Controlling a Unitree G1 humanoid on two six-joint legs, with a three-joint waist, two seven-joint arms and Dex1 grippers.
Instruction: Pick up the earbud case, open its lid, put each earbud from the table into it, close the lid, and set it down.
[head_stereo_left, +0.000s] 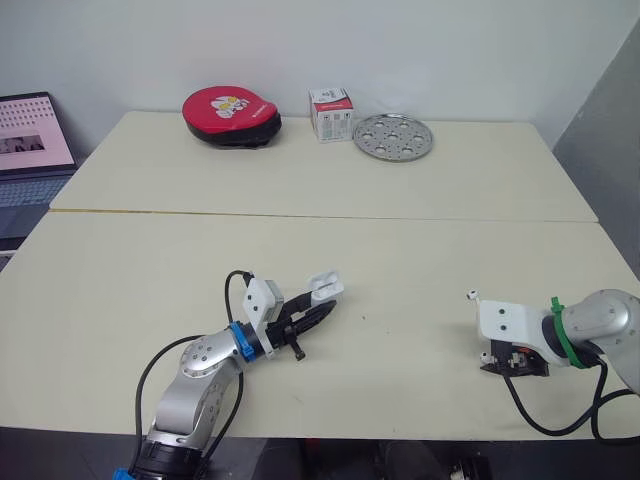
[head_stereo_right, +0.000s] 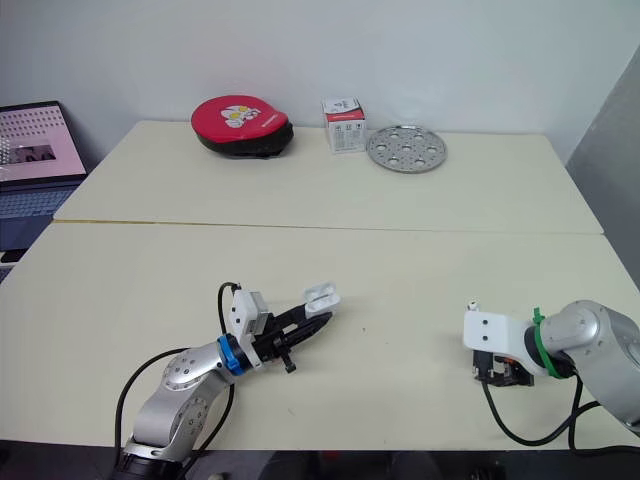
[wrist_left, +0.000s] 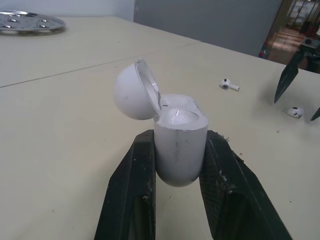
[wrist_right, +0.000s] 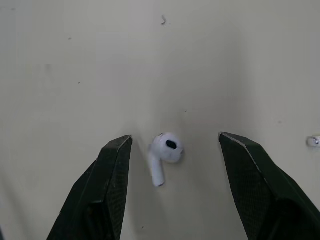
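Left wrist view shows the earbud case (wrist_left: 180, 145) standing upright, clamped at its lower body between the two black fingers of the left gripper (wrist_left: 179, 137), which holds it just above the table (head_stereo_left: 400, 260) toward the near edge, left of centre. The lid (wrist_left: 131, 90) is swung back on its hinge and tilts away to one side, leaving the white hollowed top of the case exposed. Both earbuds lie outside it on the table: one earbud (wrist_right: 164, 155) rests between the spread fingers of the right gripper (wrist_right: 175, 138), which points down over it with a gap on either side, touching neither finger; the second earbud (wrist_left: 229, 84) lies near it, apart from both grippers. Along the table's far edge sit a red pouch (head_stereo_left: 232, 115), a small box (head_stereo_left: 331, 114) and a perforated metal plate (head_stereo_left: 394, 136), the box between the other two. A laptop (head_stereo_left: 32, 140) stands off the table's left end.
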